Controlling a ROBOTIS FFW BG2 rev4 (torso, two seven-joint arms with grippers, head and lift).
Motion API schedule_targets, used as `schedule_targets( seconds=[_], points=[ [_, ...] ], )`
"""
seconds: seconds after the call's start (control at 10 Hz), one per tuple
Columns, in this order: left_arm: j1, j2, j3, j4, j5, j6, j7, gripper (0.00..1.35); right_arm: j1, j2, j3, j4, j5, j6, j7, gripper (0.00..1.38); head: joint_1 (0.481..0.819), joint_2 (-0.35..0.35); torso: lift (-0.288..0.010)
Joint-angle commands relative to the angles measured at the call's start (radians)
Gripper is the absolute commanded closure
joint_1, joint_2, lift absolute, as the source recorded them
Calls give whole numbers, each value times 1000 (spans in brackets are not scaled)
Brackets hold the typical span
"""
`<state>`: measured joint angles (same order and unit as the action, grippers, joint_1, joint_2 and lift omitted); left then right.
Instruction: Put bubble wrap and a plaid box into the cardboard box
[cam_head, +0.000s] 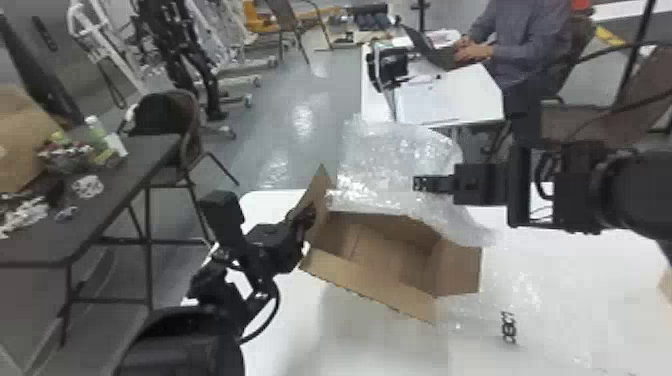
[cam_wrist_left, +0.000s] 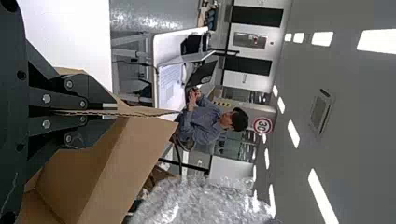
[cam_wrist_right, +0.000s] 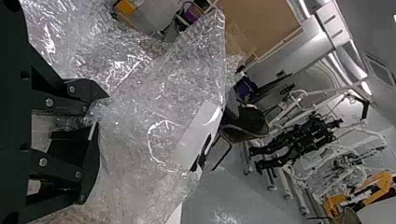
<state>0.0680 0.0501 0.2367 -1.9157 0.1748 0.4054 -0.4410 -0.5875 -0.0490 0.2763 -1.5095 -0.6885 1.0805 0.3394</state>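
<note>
In the head view, my left gripper (cam_head: 306, 216) holds the left flap of the open cardboard box (cam_head: 457, 267). The left wrist view shows that gripper (cam_wrist_left: 109, 112) shut on the upright flap (cam_wrist_left: 147, 112). Clear bubble wrap (cam_head: 395, 150) stands up behind the box, spreads over its back right edge and lies along its right side. My right gripper (cam_head: 420, 183) is at the wrap's upper right, above the box's back right corner. In the right wrist view, that gripper (cam_wrist_right: 95, 116) has gathered bubble wrap (cam_wrist_right: 140, 116) pinched between its fingers.
The box stands on a white table (cam_head: 280, 320). Off to the left is a dark table (cam_head: 115, 200) with small items and a brown paper-like item. Beyond the work table, a person sits at a white desk (cam_head: 440, 100) with a laptop.
</note>
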Motion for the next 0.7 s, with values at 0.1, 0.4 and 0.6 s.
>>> schedule_targets(
  seconds=[0.1,0.4,0.6],
  points=[
    [1,1,-4,3,-5,-4,-1,1210,-35,15,69,157,24,-59,52,1190,605,316,-108],
    [-8,2,-13,9,-8,-10,-1,1210,-98,50,184,405,78,-191,210,1190,630,345,-108],
    [-8,2,-14,14,-8,-11,-1,1210,-101,50,187,434,116,-197,208,1190,650,350,-108]
  ],
)
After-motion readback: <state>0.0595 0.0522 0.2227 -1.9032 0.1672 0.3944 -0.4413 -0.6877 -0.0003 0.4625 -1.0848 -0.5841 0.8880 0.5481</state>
